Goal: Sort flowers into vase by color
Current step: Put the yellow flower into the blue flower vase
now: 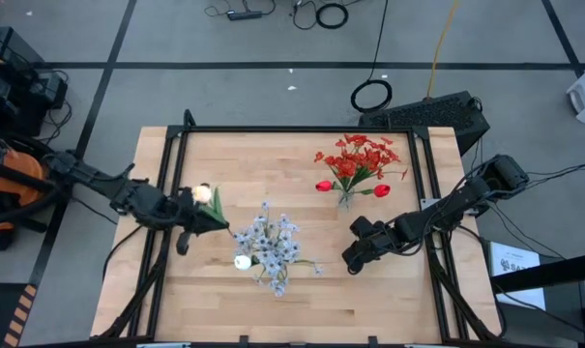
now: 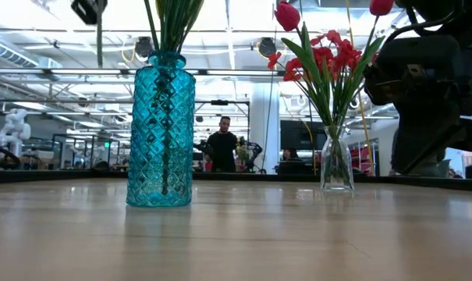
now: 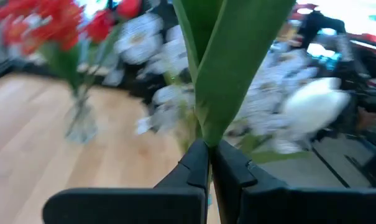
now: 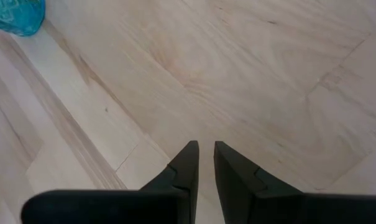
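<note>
- Left claw (image 1: 207,218): clamped on a cream tulip (image 1: 204,193), just beside the blue vase (image 2: 161,129).
- Right claw (image 1: 351,259): nearly together, empty, over bare bench (image 1: 389,300).
- Clear vase (image 2: 336,160): red flowers (image 1: 358,160).

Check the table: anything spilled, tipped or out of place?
Nothing stands out. The teal vase and the clear vase both stand upright, red flowers in the clear one. The left gripper holds a cream tulip by its stem; the right gripper is empty.
</note>
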### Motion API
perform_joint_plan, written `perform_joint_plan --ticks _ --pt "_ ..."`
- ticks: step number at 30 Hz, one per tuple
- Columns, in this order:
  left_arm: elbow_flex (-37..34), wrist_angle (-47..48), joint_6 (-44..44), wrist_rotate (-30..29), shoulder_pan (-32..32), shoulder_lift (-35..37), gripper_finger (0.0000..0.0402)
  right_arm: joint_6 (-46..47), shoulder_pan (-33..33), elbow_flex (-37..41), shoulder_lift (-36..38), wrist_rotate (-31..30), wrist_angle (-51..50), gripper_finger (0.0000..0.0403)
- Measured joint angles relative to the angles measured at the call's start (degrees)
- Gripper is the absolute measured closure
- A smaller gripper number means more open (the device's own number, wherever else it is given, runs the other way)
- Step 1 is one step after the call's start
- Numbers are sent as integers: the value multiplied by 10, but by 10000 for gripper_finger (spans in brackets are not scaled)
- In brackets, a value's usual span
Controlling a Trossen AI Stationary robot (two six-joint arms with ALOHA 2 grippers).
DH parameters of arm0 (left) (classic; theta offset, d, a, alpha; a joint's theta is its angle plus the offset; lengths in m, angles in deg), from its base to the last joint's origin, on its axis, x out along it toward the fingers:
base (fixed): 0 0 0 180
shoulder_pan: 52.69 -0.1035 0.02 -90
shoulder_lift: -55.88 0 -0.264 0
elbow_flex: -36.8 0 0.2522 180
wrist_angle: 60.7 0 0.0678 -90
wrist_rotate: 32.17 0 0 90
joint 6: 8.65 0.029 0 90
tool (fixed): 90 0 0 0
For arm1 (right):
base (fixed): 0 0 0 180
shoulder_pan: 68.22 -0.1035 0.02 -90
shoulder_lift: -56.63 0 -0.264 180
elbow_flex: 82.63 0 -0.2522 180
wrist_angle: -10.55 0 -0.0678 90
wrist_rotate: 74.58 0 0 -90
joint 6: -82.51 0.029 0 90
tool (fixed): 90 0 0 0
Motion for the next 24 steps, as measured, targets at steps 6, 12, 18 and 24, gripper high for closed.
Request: perform_joint_plan --ticks 6,12,18,24 --pt "0 -35 56 -22 64 -14 394 4 0 0 0 0 0 360" --pt "0 -91 122 -72 112 -58 398 4 0 0 0 0 0 360" --pt "0 -170 160 -93 128 -113 400 4 0 0 0 -2 0 360" --pt "0 -227 201 -117 127 -160 401 4 0 0 0 -3 0 360"
